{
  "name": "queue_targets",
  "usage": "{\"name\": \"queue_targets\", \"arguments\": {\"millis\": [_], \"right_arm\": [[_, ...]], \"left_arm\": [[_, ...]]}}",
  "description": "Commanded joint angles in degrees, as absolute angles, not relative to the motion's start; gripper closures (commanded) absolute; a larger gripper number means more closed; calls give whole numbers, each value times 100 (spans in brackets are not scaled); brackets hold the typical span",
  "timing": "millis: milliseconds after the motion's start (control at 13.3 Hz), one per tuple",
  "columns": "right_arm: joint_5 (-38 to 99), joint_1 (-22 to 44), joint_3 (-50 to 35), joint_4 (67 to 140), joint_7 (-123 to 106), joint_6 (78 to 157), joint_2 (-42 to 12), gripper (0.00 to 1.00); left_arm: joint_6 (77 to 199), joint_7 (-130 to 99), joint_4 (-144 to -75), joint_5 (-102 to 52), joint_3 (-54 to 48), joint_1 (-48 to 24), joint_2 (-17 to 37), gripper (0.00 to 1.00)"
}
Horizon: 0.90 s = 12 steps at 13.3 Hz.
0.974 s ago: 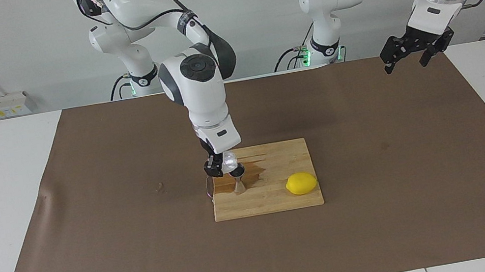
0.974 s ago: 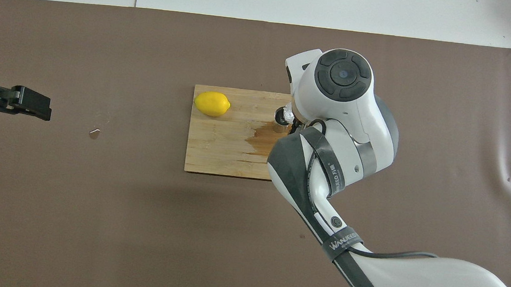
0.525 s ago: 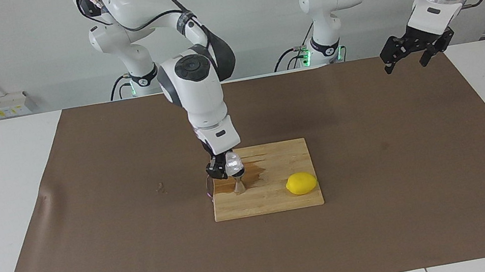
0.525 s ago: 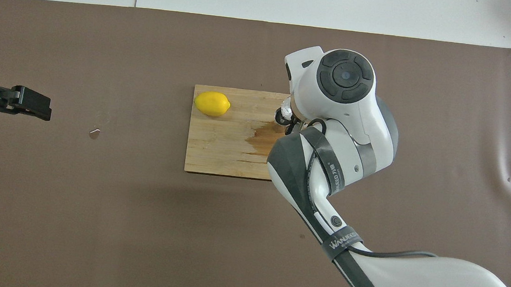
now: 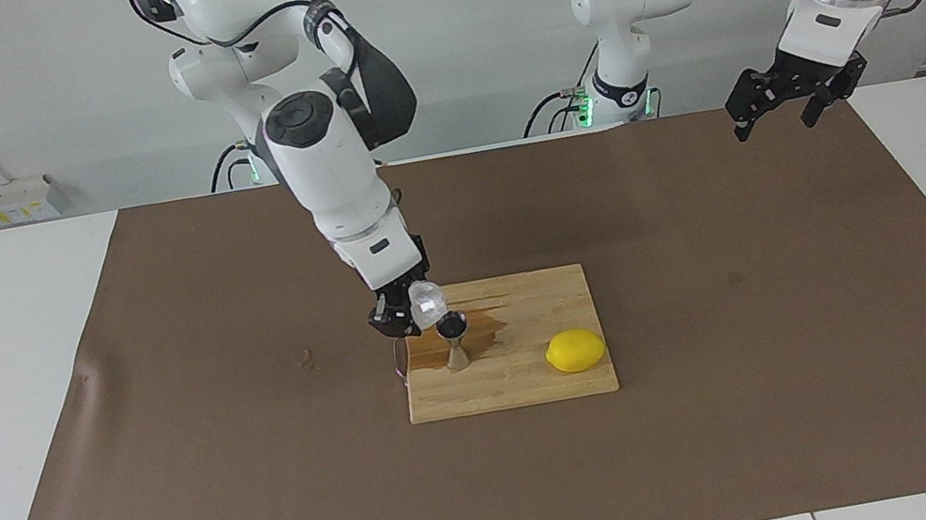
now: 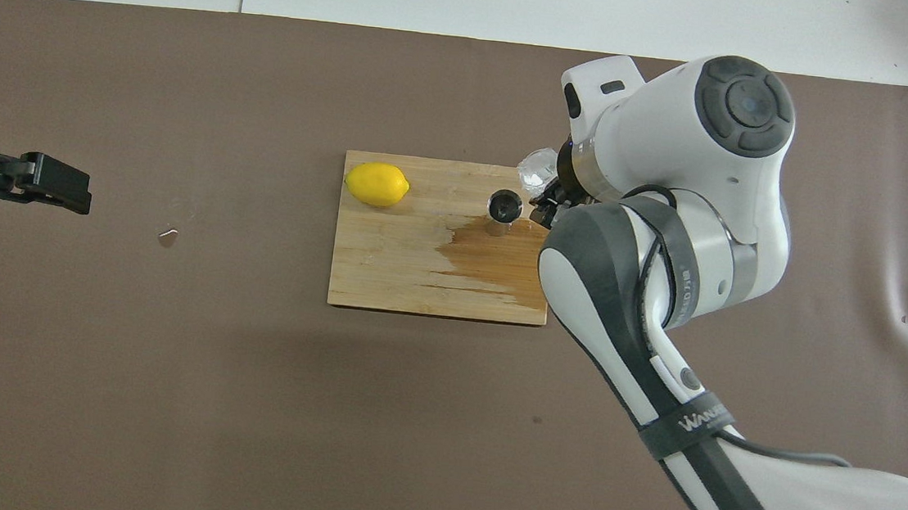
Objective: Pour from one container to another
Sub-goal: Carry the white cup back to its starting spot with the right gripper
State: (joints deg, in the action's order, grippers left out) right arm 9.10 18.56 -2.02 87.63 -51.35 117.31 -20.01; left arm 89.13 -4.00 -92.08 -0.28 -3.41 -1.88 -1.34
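While the left gripper (image 5: pixel 784 110) waits with jaws wide over the bench's brown mat (image 5: pixel 736 402), the right gripper (image 5: pixel 408 315) clamps the clear cup (image 5: pixel 427 303), tilted just above the steel jigger (image 5: pixel 454 340) standing on the cutting board (image 5: pixel 532 381) near the lemon (image 5: pixel 575 350).

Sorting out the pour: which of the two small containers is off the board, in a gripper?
The clear cup, held tilted by the right gripper. The steel jigger stands upright on the cutting board.

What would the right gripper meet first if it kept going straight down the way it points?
Probably the cutting board edge beside the jigger; the right gripper, holding the cup, points steeply down there, though depth is unclear.
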Motion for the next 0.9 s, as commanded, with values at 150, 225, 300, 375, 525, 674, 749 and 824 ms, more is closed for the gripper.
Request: {"name": "queue_targets", "arguments": {"millis": [150,225,300,375,525,674,749,824], "right_arm": [[2001,1057,-272,9437,-6895,11839,-1724,55],[2274,837,-272,9640,-7448,11874,-1653,55],[2520,644,-272,9850,-7914,11883,-1565,55],[2696,468,-272,10044,-8258,11900,-1504,55],[2952,133,-272,10396,-9031,11918,-1433,55],[3452,-113,-272,10992,-9831,12197,-1275,55],[3741,-210,-272,11308,-10226,12365,-1205,55],[4092,-307,-264,11633,-10744,12540,-1152,55]], "left_arm": [[9104,-352,-9334,44,-413,-168,-255,0],[9227,-334,-9334,35,-430,-97,-246,0],[9298,-334,-9334,-34,-535,121,-229,0],[9368,-343,-9343,-200,-658,271,-229,0],[9378,-325,-9343,-229,-659,255,-220,0],[9361,-308,-9352,-229,-659,220,-220,0],[9343,-299,-9352,-229,-659,220,-228,0],[9308,-316,-9352,-229,-659,220,-237,0]]}}
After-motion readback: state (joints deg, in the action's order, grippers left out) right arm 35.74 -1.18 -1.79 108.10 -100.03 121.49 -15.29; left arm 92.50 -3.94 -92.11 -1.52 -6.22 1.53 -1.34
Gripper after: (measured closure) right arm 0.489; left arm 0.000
